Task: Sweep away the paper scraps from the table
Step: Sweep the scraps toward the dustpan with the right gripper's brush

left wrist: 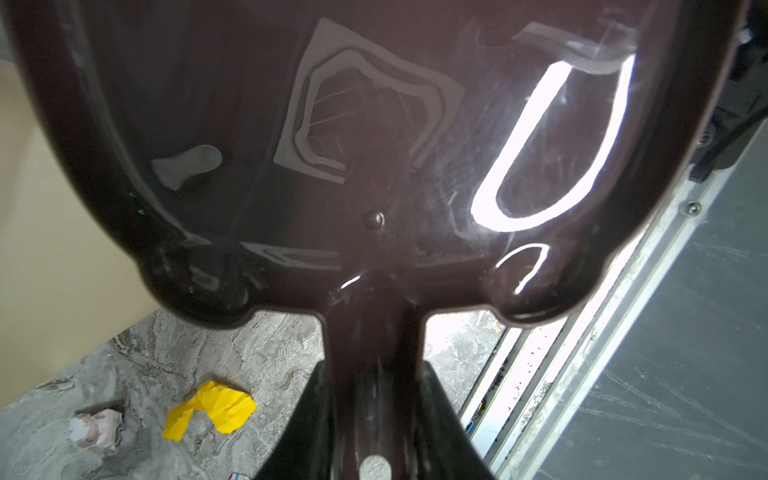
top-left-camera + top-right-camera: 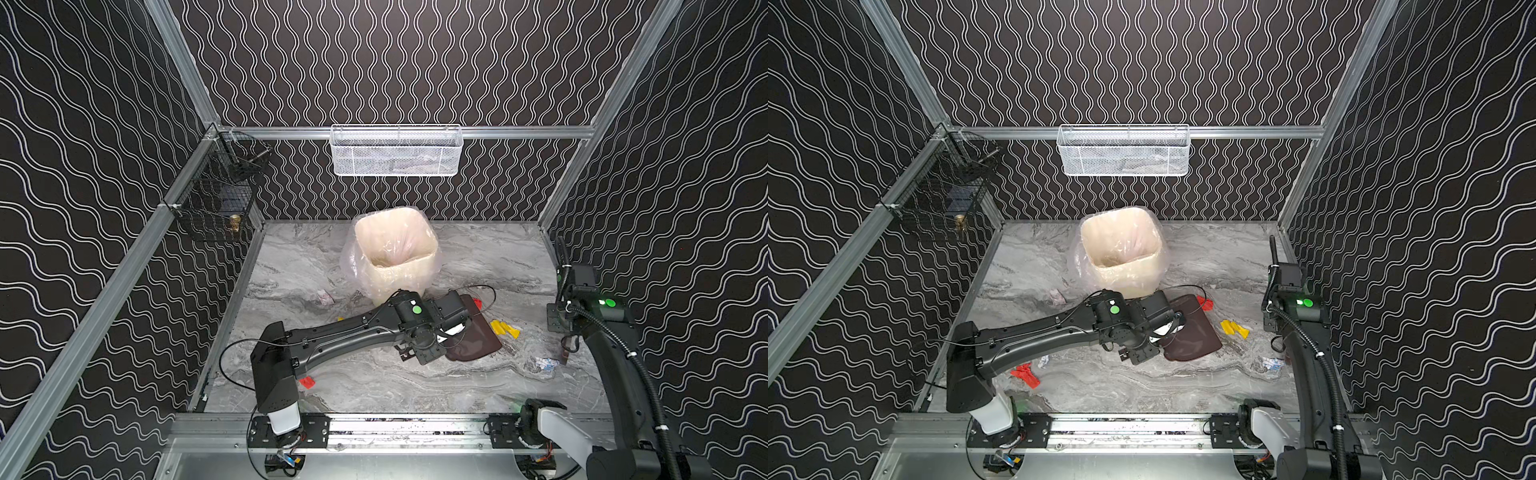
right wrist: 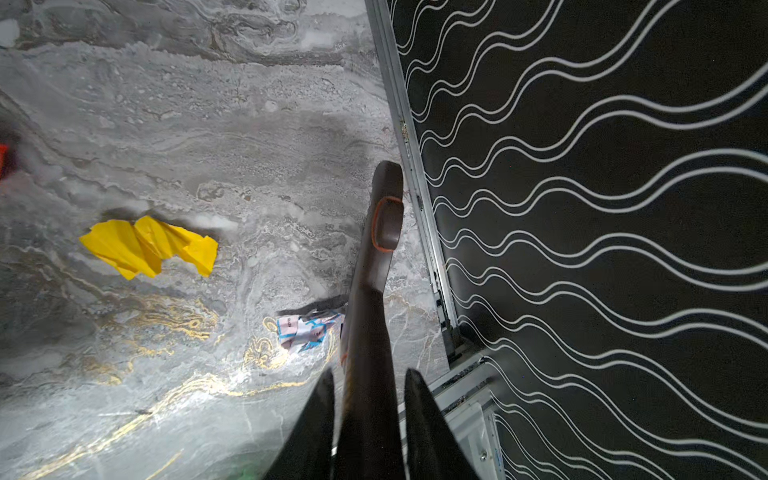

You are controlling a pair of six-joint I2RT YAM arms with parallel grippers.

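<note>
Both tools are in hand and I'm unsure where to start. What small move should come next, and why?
Probably swing the brush in the right pincer leftward, pushing the white-and-blue scrap toward the dustpan. That scrap lies right beside the brush, and the left pincer holds the dustpan with its wide end toward it, the yellow scrap just off its edge.

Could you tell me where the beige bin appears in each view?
In a top view: bin near the centre.
In a top view: bin near the centre.
Left wrist: bin at the picture's left edge.
Right wrist: not in it.
Shared landmark: marble table.
</note>
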